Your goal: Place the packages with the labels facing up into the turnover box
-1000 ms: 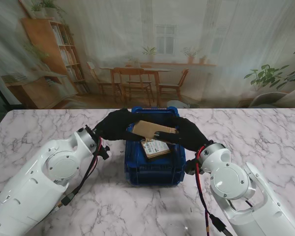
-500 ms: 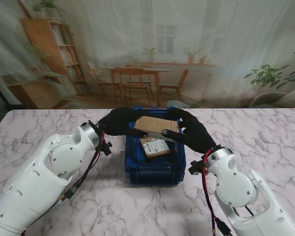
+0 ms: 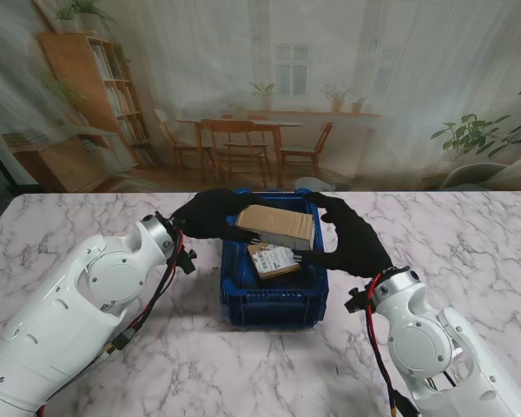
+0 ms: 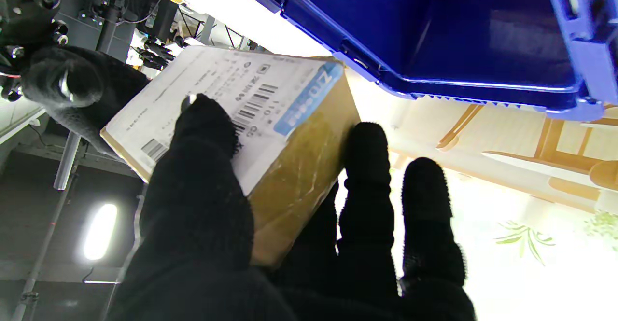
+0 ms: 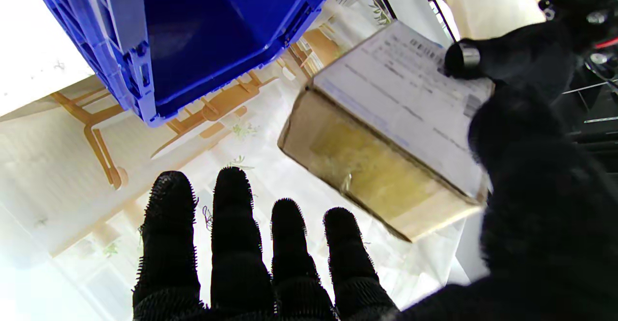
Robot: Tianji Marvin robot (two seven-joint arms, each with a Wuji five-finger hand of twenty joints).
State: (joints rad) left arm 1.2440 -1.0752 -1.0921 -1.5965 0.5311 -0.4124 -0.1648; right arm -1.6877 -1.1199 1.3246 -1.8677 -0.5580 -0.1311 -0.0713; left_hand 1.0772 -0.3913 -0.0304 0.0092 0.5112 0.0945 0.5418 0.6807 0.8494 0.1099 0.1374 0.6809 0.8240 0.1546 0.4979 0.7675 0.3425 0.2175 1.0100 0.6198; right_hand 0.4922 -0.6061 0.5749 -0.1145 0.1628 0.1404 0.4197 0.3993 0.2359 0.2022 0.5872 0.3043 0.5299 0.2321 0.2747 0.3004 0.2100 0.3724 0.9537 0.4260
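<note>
Since earlier the right hand [image 3: 352,243] has let go, fingers spread, while the left hand [image 3: 210,215] pinches the stiff, seemingly light package [image 3: 276,226] by its edge over the turnover box [image 3: 273,300]

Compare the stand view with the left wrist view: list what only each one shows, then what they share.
Only the stand view shows the second package, label up, lying inside the turnover box, and the marble table. Only the left wrist view shows the white shipping label on the held package; from the stand that box looks plain brown. Both show the left hand gripping that package over the blue box, with the right hand beside it.
</note>
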